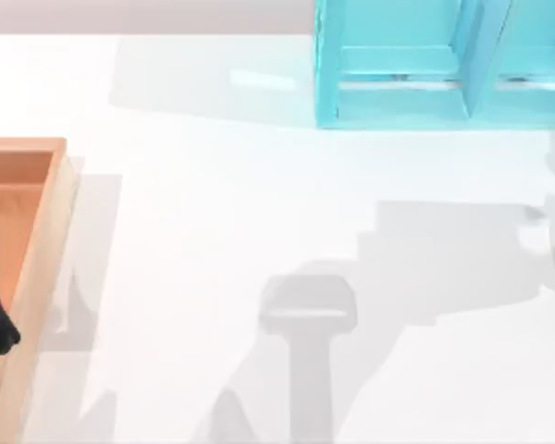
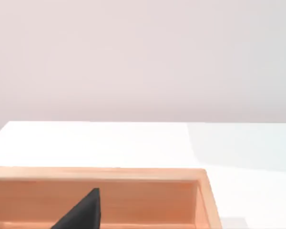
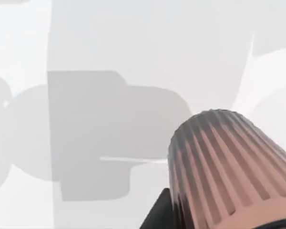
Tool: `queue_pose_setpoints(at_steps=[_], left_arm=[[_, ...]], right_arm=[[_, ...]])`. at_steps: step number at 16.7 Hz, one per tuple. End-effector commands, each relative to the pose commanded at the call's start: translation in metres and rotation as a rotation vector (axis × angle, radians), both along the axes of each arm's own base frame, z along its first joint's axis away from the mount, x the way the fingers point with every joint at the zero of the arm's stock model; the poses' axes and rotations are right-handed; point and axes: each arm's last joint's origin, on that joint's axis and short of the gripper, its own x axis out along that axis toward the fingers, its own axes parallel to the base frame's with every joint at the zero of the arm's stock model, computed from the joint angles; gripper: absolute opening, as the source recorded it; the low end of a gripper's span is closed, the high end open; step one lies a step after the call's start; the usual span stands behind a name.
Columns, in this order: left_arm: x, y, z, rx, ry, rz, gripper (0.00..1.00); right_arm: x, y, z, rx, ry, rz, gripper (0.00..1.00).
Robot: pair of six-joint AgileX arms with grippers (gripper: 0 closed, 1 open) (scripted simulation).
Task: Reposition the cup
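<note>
The white matte table (image 1: 213, 277) carries soft grey arm shadows across its near and right parts. At the left edge lies a shallow light-wood tray (image 1: 51, 240), with a black fingertip of the left gripper (image 2: 81, 214) over it; whether it is open cannot be told. In the right wrist view, the ribbed copper-brown cup (image 3: 224, 167) sits close against the right gripper's dark finger (image 3: 157, 214), above the table; its grip cannot be told. Far right stands a turquoise wooden cabinet (image 1: 398, 65). A pale, plain wall (image 2: 143, 57) rises beyond the table.
</note>
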Motion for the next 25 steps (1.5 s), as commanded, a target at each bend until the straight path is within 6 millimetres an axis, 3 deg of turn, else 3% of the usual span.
queue_pose_setpoints(at_steps=[3,7,20,25], left_arm=[[0.000,0.000,0.000,0.000,0.000,0.000,1.00],[0.000,0.000,0.000,0.000,0.000,0.000,1.00],[0.000,0.000,0.000,0.000,0.000,0.000,1.00],[0.000,0.000,0.000,0.000,0.000,0.000,1.00]], right_arm=[[-0.002,-0.001,-0.023,0.002,0.008,0.000,0.00],[-0.002,-0.001,-0.026,0.002,0.011,-0.002,0.00],[-0.002,-0.001,-0.026,0.002,0.011,-0.002,0.98],[-0.002,-0.001,-0.026,0.002,0.011,-0.002,1.00]])
